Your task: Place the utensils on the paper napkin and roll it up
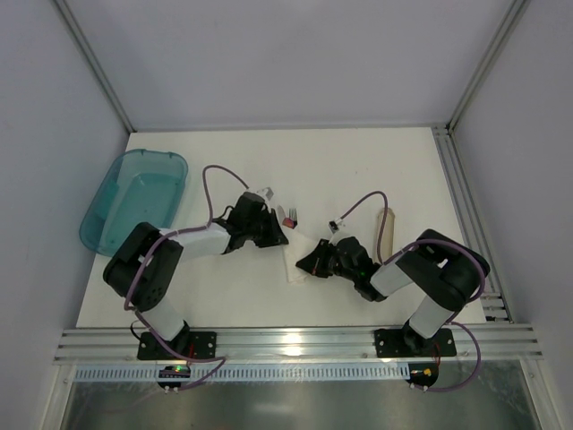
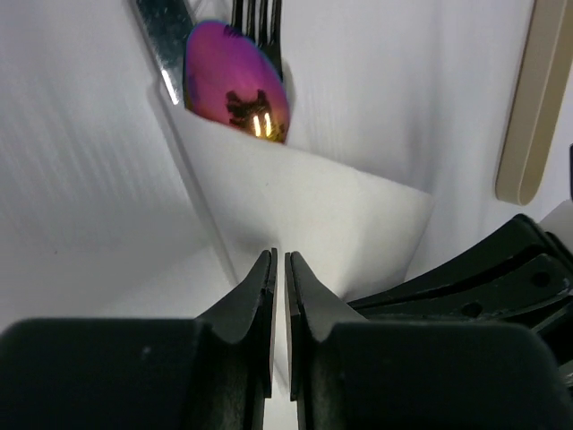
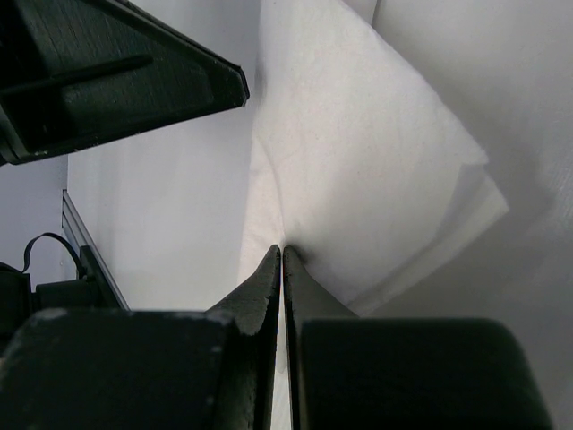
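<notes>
From above, the paper napkin [image 1: 295, 269] lies folded near the middle of the desk [image 1: 358, 170], a little closer to the near edge. The utensils [image 1: 289, 217] stick out of its far end. The left claw [image 1: 279, 240] reaches in from the left and the right claw [image 1: 303, 262] from the right, and both tips are at the napkin. A teal tub [image 1: 134, 197] hangs over the desk's left edge toward the far-left corner. A tan tube [image 1: 385, 233] lies to the right of the napkin, toward the right edge.

In the left wrist view, the paper napkin [image 2: 304, 206] wraps the utensils [image 2: 237, 90] like a pocket. A shiny purple spoon bowl, dark fork tines and a silvery blade poke out of the top. The left claw [image 2: 278, 262] sits over the napkin's lower part with its jaws almost together, leaving only a thin slit. I cannot tell whether paper is caught in it. The tan tube [image 2: 533, 98] is at the right, and the right claw's black fingers are low on the right.

In the right wrist view, the right claw [image 3: 282, 255] is clenched, its tips meeting at a crease of the paper napkin [image 3: 358, 134]. Whether a ply is pinched is unclear. The left claw fills the upper left.
</notes>
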Controlling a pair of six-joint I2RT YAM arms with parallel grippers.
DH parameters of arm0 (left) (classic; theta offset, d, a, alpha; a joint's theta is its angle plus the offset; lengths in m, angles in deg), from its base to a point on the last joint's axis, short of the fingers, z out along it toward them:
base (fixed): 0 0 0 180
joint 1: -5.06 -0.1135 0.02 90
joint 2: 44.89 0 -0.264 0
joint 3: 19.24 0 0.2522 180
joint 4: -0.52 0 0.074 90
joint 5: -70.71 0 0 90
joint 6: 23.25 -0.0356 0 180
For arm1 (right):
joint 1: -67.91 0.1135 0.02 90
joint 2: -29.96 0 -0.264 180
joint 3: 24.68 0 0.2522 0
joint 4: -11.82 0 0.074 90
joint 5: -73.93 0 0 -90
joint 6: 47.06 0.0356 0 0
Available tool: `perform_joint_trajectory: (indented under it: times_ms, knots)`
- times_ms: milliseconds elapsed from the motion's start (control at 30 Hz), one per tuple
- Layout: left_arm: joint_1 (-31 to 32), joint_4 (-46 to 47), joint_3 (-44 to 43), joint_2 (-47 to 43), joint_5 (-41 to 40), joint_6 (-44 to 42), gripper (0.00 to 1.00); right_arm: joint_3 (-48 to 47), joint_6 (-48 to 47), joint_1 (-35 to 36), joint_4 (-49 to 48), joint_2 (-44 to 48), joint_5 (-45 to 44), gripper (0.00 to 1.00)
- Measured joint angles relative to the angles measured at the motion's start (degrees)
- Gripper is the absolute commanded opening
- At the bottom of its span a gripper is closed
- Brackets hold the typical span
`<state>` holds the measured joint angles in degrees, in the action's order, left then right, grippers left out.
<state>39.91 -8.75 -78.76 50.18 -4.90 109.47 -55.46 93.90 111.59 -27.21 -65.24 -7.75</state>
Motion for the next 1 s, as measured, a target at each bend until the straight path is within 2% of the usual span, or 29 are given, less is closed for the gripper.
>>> perform_joint_trajectory:
  times_ms: [300,600,800,1000]
  knots:
    - [-2.73,1.22,-4.17,6.27,1.9,-1.05,0.1,0.04,0.22,0.0,-1.22,-0.79,0.28,0.04]
    - [-4.85,-0.61,-5.7,6.25,2.05,-2.4,0.13,0.09,1.14,0.0,-2.51,-1.66,0.46,0.04]
    - [-3.02,-0.33,-1.09,-1.27,4.63,-1.05,0.12,-0.07,3.37,0.0,-3.85,-2.86,0.79,0.04]
    - [5.33,1.09,6.25,-9.53,4.66,1.05,0.12,-0.07,4.63,0.0,-3.89,-2.95,0.68,0.04]
